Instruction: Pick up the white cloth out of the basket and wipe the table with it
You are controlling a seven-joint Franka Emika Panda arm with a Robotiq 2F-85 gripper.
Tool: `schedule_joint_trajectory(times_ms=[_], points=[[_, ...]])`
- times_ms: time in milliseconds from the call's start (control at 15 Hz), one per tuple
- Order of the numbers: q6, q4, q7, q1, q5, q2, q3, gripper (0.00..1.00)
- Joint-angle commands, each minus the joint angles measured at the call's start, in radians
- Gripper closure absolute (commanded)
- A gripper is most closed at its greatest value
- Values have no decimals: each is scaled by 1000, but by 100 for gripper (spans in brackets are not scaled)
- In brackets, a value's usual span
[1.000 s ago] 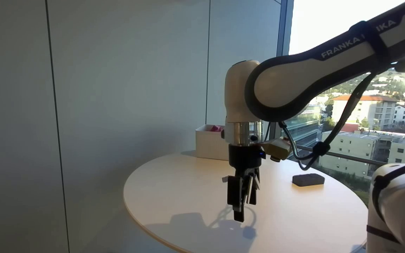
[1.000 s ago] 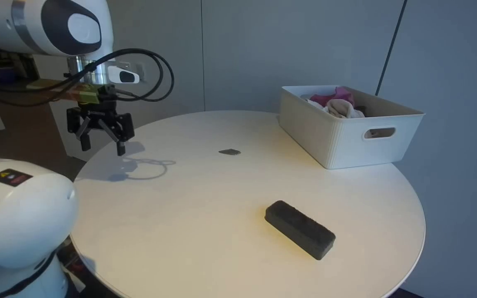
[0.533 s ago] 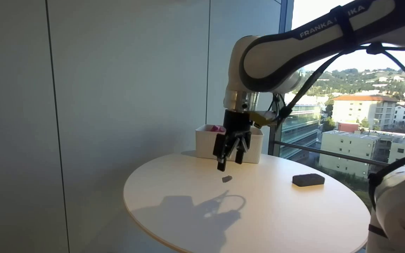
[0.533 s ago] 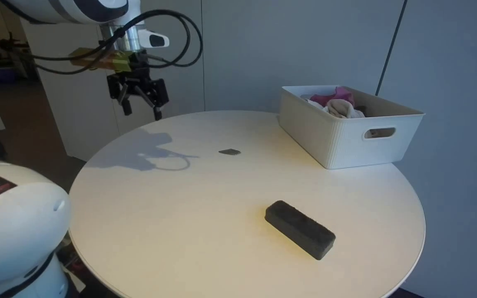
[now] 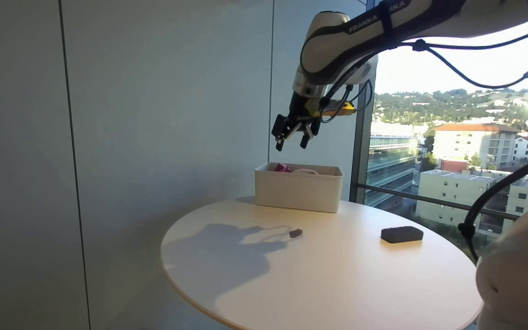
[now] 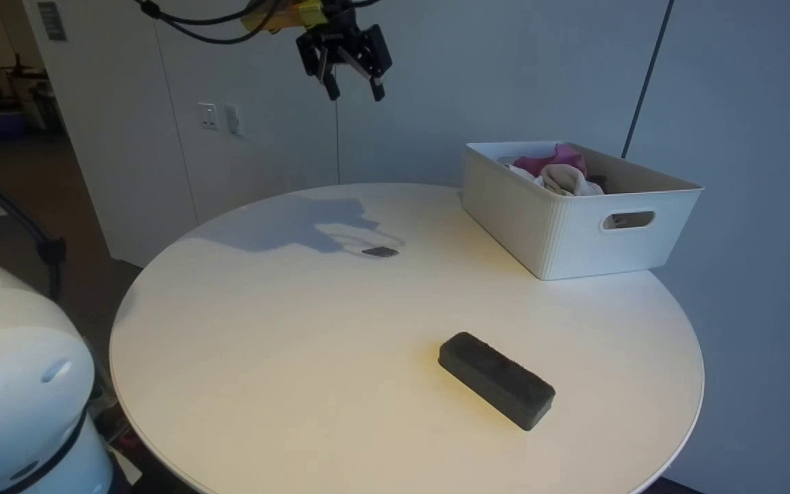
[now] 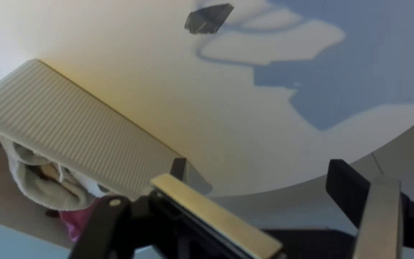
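Observation:
A white ribbed basket [image 5: 298, 190] stands at the back of the round white table [image 5: 337, 275]; it also shows in an exterior view [image 6: 546, 233] and the wrist view [image 7: 67, 126]. Inside lies a whitish, crumpled cloth [image 6: 566, 180], also in the wrist view [image 7: 50, 190], beside a pink cloth [image 6: 553, 161]. Whether the paler bit beside it is a separate cloth, I cannot tell. My gripper [image 5: 292, 146] is open and empty, in the air, higher than the basket. In an exterior view the gripper [image 6: 356, 96] is left of the basket, apart from it.
A black block [image 6: 498, 381] lies on the table towards the front. A small dark grey flat piece [image 6: 380, 252] lies near the table's middle, also in the wrist view [image 7: 208, 19]. A grey wall [image 6: 422, 89] rises behind the table. Cables hang along the arm.
My open gripper has risen from low over the table and moved towards the basket, tilting a little. The basket, cloths, black block and grey piece have not moved.

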Motion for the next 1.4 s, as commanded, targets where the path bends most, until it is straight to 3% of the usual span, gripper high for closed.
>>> schedule_joint_trajectory(times_ms=[0, 200, 533, 600, 1133, 1333], points=[[11, 251, 163, -70, -95, 214, 25, 0], [-47, 417, 332, -86, -163, 344, 18, 0], [-215, 683, 557, -50, -205, 526, -39, 0], [-141, 540, 479, -38, -190, 445, -54, 0], [-161, 561, 494, -20, -181, 477, -75, 0], [-212, 631, 519, -27, -141, 541, -103, 0]])
